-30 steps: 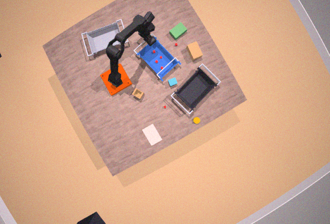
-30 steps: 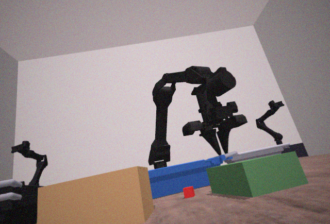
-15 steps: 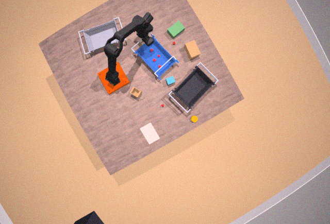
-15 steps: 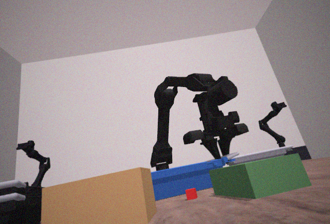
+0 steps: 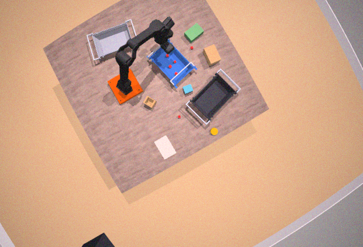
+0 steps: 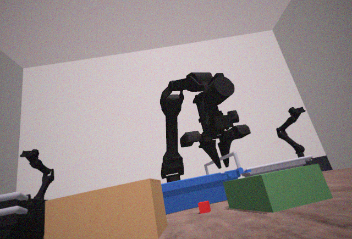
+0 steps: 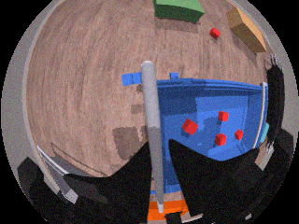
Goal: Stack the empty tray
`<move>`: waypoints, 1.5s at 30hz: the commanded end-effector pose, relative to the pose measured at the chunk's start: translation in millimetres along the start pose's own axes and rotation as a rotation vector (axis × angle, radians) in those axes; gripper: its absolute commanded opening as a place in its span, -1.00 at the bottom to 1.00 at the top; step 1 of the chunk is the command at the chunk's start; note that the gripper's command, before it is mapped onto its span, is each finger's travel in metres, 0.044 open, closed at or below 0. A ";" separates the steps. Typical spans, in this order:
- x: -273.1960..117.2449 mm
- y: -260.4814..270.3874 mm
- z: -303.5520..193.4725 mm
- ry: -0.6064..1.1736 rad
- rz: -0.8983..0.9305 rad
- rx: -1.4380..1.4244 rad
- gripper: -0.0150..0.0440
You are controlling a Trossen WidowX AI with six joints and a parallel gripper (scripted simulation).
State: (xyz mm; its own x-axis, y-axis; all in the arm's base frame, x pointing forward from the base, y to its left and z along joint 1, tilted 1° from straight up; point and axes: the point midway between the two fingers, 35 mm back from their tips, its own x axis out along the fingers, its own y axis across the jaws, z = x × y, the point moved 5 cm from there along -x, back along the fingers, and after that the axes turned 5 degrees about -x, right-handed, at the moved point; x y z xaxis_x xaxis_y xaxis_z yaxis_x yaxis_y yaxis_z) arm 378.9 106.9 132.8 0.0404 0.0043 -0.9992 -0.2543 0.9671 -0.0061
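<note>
The loaded blue tray [image 5: 159, 59] [image 6: 190, 193] [image 7: 187, 96] holds several small red blocks [image 5: 168, 64] [image 7: 190, 127]. Its far-end wire bar [image 5: 182, 74] lies across the tray's top. The near-end bar [image 6: 234, 156] [image 7: 149, 119] is tipped up above the tray's end. My gripper [image 5: 168, 46] [image 6: 220, 162] [image 7: 160, 144] hangs over that end, nearly shut, and the bar runs through the narrow gap between the fingertips without being clamped. An empty grey tray [image 5: 111, 41] lies left of the arm. An empty black tray [image 5: 213, 96] lies to the right.
A green box [image 5: 193, 32] [image 6: 277, 188] [image 7: 177, 2] and a tan box [image 5: 211, 54] [image 6: 105, 210] [image 7: 246, 28] stand beyond the blue tray, with a loose red block [image 5: 191, 47] [image 6: 204, 206] between them. A cyan block [image 5: 187, 88], a small open wooden box [image 5: 149, 101], a yellow disc [image 5: 214, 131] and a white card [image 5: 165, 147] lie nearer.
</note>
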 end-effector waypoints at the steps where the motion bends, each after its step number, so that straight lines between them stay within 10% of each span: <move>1: 6.6 -13.7 -2.1 0.006 -0.006 0.000 -0.21; 42: -18.1 -26.8 -1.3 0.012 -0.011 -0.002 -0.21; 45: -18.1 -26.8 -1.3 0.012 -0.011 -0.002 -0.48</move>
State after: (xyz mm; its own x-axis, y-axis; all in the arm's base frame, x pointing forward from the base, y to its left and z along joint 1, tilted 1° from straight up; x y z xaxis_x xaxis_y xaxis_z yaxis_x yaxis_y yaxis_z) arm 384.0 80.7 151.9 0.0336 -0.0095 -0.9994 -0.2558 0.9666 -0.0177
